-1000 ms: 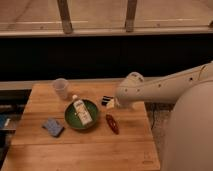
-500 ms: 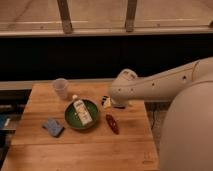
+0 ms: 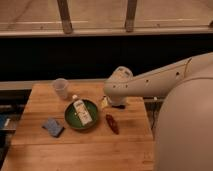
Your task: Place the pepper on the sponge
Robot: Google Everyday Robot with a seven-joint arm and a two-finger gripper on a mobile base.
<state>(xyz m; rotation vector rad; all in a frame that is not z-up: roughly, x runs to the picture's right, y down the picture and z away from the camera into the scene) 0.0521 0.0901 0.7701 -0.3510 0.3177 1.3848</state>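
The dark-red pepper (image 3: 112, 123) lies on the wooden table (image 3: 80, 150), just right of the green bowl. The blue-grey sponge (image 3: 52, 126) sits flat on the table to the left of the bowl, well apart from the pepper. My gripper (image 3: 109, 103) hangs at the end of the white arm, above the table and just behind the pepper, near the bowl's right rim.
A green bowl (image 3: 73, 119) holds a white labelled bottle (image 3: 81, 110) lying across it. A clear plastic cup (image 3: 60, 88) stands at the table's back left. The white arm (image 3: 155, 82) reaches in from the right. A dark ledge and railing run behind the table.
The arm's end has shifted left and slightly up, closer to the bowl and the pepper. Pepper, sponge, bowl and cup have stayed in place.
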